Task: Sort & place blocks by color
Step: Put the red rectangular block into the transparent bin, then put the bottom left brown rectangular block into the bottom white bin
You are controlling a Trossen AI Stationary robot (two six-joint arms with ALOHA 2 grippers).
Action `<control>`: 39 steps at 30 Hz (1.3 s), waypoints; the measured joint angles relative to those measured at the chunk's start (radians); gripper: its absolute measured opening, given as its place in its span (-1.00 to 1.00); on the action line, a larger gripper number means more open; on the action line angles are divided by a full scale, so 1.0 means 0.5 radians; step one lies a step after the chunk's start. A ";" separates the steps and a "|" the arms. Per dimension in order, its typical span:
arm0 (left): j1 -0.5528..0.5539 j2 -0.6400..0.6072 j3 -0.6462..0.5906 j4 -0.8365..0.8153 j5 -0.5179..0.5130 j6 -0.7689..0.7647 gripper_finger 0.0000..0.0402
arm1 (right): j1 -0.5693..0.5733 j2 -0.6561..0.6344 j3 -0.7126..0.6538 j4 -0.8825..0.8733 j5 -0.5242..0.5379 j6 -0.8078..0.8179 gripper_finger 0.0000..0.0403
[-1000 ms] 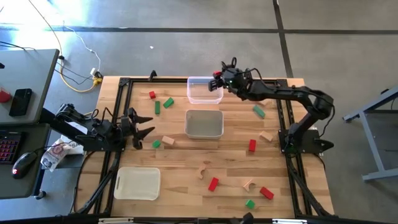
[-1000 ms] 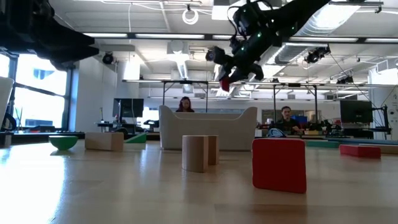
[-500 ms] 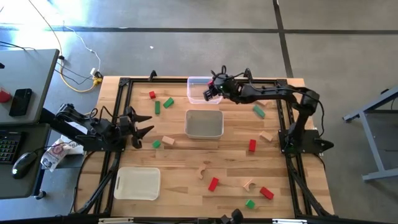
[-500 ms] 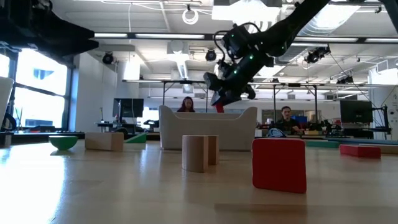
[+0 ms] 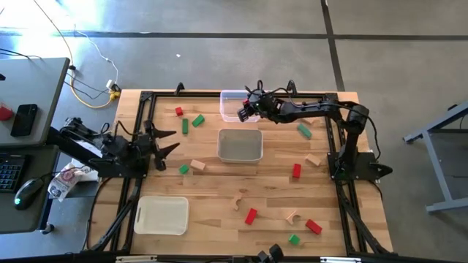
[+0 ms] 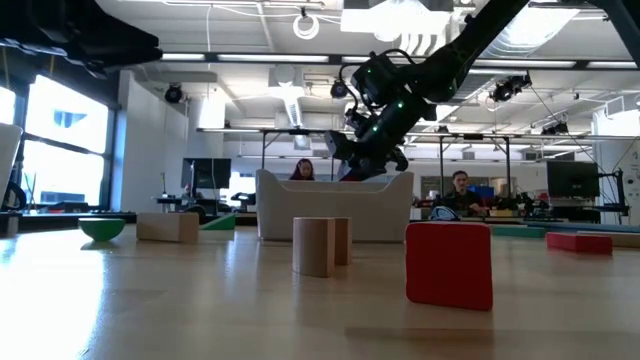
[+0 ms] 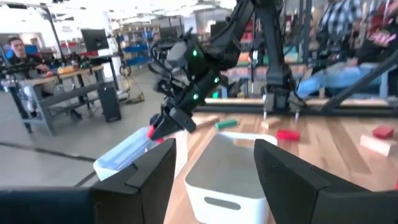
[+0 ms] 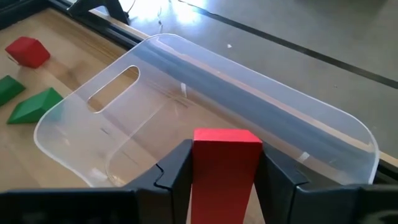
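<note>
Your clear tray (image 8: 205, 118) sits at the table's (image 5: 219, 186) far edge. Your right gripper (image 8: 225, 180) hangs over that tray, its fingers pinching a red block (image 8: 225, 165). Your left gripper (image 5: 162, 141) waits well left of the tray, fingers spread, holding nothing.

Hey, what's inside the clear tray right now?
Nothing lies in the clear tray where its floor shows. The right gripper holds a red block over it, which hides a strip of the floor.
</note>
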 joint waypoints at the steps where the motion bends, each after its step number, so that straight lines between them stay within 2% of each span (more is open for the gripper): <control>1: 0.004 0.051 0.012 0.000 0.001 -0.017 0.02 | -0.003 0.000 0.000 0.000 0.000 0.000 -0.34; 6: 0.083 0.298 0.042 -0.002 0.014 -0.139 0.02 | -0.006 0.000 0.000 0.009 0.075 0.003 -0.24; 8: 0.135 0.397 0.062 -0.004 0.080 -0.190 0.02 | -0.006 0.000 0.000 0.010 0.064 0.002 -0.20; 13: 0.300 0.643 0.144 -0.051 0.364 -0.253 0.02 | -0.017 -0.001 0.000 0.008 -0.048 0.076 -0.13; 21: 0.590 1.004 0.358 -0.413 0.899 -0.279 0.02 | -0.012 -0.087 0.000 -0.017 -0.135 0.048 -0.11; 27: 0.713 1.193 0.442 -0.433 1.192 -0.188 0.02 | 0.018 -0.225 0.000 -0.062 -0.191 0.044 -0.11; 32: 0.772 1.301 0.473 -0.432 1.322 -0.088 0.02 | 0.073 -0.329 0.000 -0.074 -0.205 0.039 -0.11; 39: 0.815 1.428 0.509 -0.469 1.335 -0.053 0.06 | 0.169 -0.447 0.000 -0.177 -0.204 0.038 -0.11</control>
